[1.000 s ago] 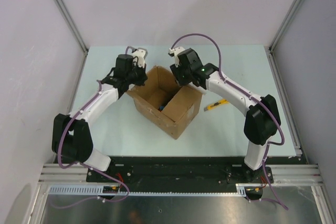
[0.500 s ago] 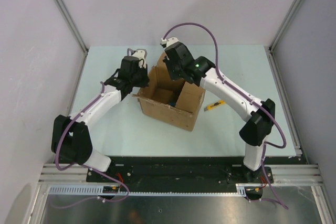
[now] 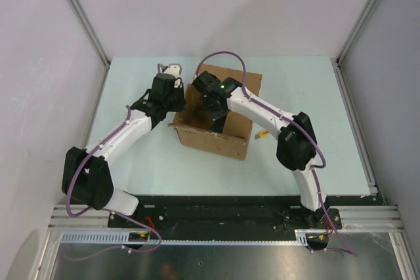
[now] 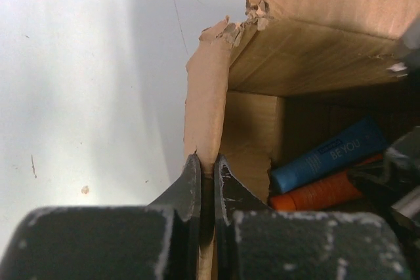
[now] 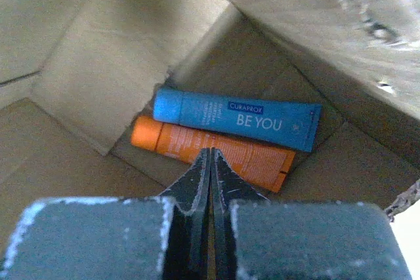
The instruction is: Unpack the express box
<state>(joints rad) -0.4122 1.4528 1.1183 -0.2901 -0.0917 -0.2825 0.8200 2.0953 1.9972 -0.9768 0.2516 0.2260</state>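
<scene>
**Left gripper** (image 4: 207,165): the jaws are drawn almost together and pinch a torn, upright edge of cardboard. The strip rises from between the fingertips toward the top of the left wrist view. From overhead this gripper (image 3: 176,104) sits at the left corner of the box rim, just left of frame centre.

**Right gripper** (image 5: 210,157): the jaws are pressed fully together with nothing between them. The tips point down into the box, over the near edge of the orange tube, and whether they touch it cannot be told. From overhead it (image 3: 215,111) is lowered inside the open top, at frame centre.

**The express box** (image 3: 213,139): brown corrugated cardboard, standing upright on the table in the middle of the overhead view, with its top open. One flap shows beyond the right arm, toward the upper right. The cardboard is ragged at the corner the left gripper grips.

**Blue tube** (image 5: 236,119): lettered "BE YOU". It lies flat on the box floor, at the centre of the right wrist view.

**Orange tube** (image 5: 252,160): lies flat against the blue tube along its length, just below it in the right wrist view. Both tubes also show at the lower right of the left wrist view.

**Small yellow object** (image 3: 261,134): on the table just beside the box's right wall, mostly hidden under the right arm. It looks like a utility knife.

**Table** (image 3: 308,96): a pale green surface that carries the box.
</scene>
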